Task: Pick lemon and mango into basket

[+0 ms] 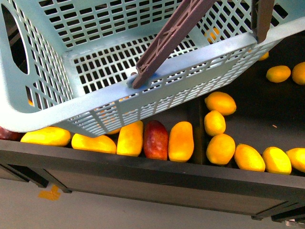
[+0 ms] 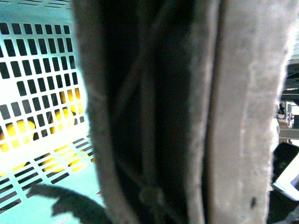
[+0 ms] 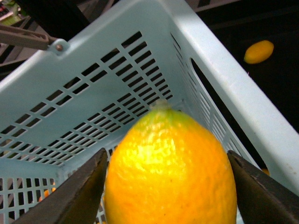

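Yellow lemon (image 3: 170, 172) wedged between right fingers (image 3: 74, 196) (basket (image 3: 93, 93) behind).

A dark table (image 1: 248, 98) bears yellow mangoes (image 1: 46, 136), two red mangoes (image 1: 156, 140) and, perhaps, rounder lemons (image 1: 220, 149).

Basket (image 1: 95, 102): light mint-blue plastic, slotted walls and floor, brown swing handles raised, whole thing tilted with near rim lowest at its left end. Lemon (image 3: 170, 182): yellow-orange, pebbled skin, greenish nub end pointing at basket wall, clamped between right gripper (image 3: 166, 158) fingers, over basket's inside near a corner. Mango (image 1: 46, 136): smooth, elongated, bright yellow, lying on its side just under basket's near rim, outside basket.
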`<state>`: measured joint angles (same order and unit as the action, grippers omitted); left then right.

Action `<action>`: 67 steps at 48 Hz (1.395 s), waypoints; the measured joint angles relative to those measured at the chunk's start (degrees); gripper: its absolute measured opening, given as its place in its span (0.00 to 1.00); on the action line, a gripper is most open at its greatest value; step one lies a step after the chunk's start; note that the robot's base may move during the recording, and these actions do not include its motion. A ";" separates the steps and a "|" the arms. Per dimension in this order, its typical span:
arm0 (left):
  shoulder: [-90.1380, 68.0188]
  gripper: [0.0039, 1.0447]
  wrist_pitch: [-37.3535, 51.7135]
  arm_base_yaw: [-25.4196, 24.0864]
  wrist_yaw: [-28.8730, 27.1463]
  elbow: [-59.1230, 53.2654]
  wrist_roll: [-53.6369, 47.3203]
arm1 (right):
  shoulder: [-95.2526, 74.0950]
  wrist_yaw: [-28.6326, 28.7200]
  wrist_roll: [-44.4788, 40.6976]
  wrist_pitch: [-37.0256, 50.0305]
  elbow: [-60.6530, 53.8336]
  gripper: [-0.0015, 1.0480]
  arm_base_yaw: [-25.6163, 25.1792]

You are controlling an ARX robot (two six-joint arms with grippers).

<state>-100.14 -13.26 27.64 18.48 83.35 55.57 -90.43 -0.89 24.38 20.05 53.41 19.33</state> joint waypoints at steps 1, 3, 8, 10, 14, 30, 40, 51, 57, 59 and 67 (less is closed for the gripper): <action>0.00 0.13 0.00 0.00 0.00 0.00 0.00 | -0.02 -0.02 0.00 -0.02 0.00 0.76 0.09; 0.00 0.13 0.00 0.00 0.00 0.00 0.00 | 0.02 0.00 0.00 -0.02 0.00 0.81 0.07; 0.00 0.13 0.00 0.00 0.11 0.00 -0.04 | 3.41 -0.33 0.00 0.15 -1.07 0.93 -0.76; -0.07 0.13 -0.09 0.02 0.20 0.00 -0.11 | 5.29 -1.03 -0.04 0.15 -1.88 0.91 -1.62; -0.07 0.13 -0.26 0.02 -0.24 0.00 0.04 | 9.75 -2.86 0.00 -0.52 -4.20 0.92 -4.79; -0.07 0.13 -0.26 0.35 0.87 0.00 0.22 | 22.01 -3.61 -19.45 17.62 -22.82 0.58 -14.40; -0.07 0.13 -0.26 0.07 -0.46 0.00 -0.28 | 29.33 -0.46 -23.17 20.83 -33.75 0.21 -17.07; -0.07 0.13 -0.26 0.07 -0.13 0.00 -0.26 | 36.92 0.76 -24.04 21.05 -41.48 0.02 -19.15; -0.07 0.13 -0.26 0.07 0.11 0.00 -0.22 | 42.71 0.74 -24.04 19.21 -45.46 0.02 -19.19; -0.07 0.13 -0.26 0.07 0.00 0.00 -0.22 | 43.76 0.76 -24.04 18.71 -46.03 0.02 -19.19; -0.07 0.13 -0.26 0.07 -0.26 0.00 -0.24 | 46.36 0.74 -24.15 17.68 -47.41 0.22 -19.21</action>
<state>-100.20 -13.52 27.70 18.22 83.35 55.33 -44.07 -0.14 0.23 37.74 6.00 0.12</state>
